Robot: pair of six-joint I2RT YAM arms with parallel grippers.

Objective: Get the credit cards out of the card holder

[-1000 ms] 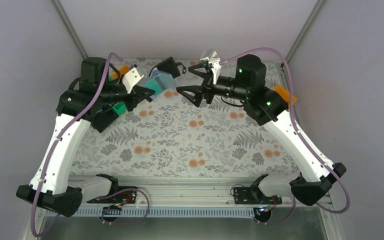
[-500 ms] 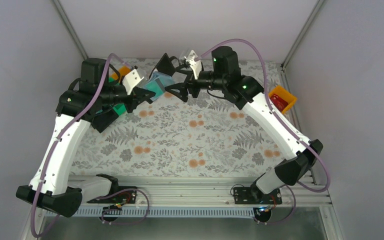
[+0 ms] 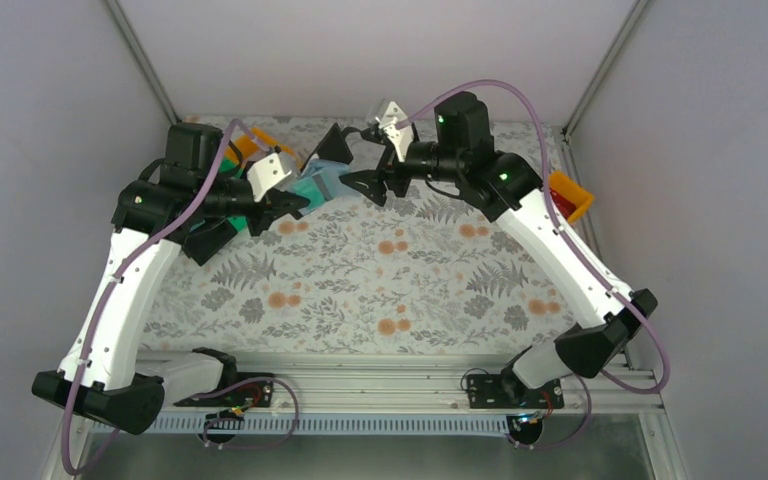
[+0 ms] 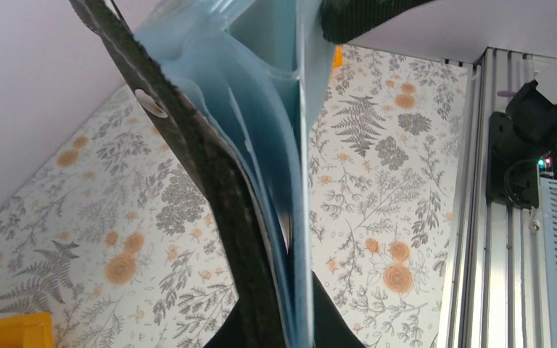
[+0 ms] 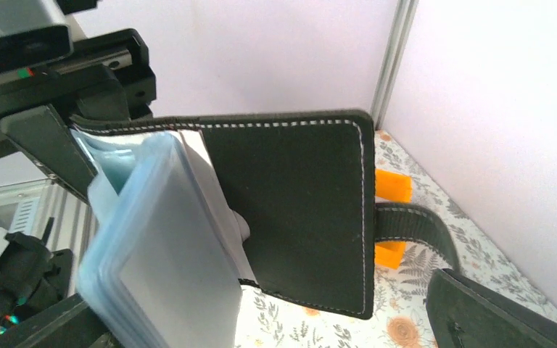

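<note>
one floral table (image 3: pixel 380 290) lies under everything. above its far side my two arms meet, left arm (image 3: pixel 130 290) and right arm (image 3: pixel 560 265). two bins show plainly: the left orange bin (image 3: pixel 248 143) behind my left wrist, the right orange bin (image 3: pixel 572 193) at the table's right edge. one card holder (image 5: pixel 297 203) hangs in the air between my grippers, opened out, its grey-blue pockets fanned. my left gripper (image 3: pixel 295 200) pinches one edge of it. my right gripper (image 3: pixel 362 183) has its fingers (image 5: pixel 493 319) spread wide, the holder between them. one teal credit card (image 3: pixel 308 190) shows from above (more cards i cannot make out). one closing tab (image 5: pixel 406 221) sticks out sideways.
</note>
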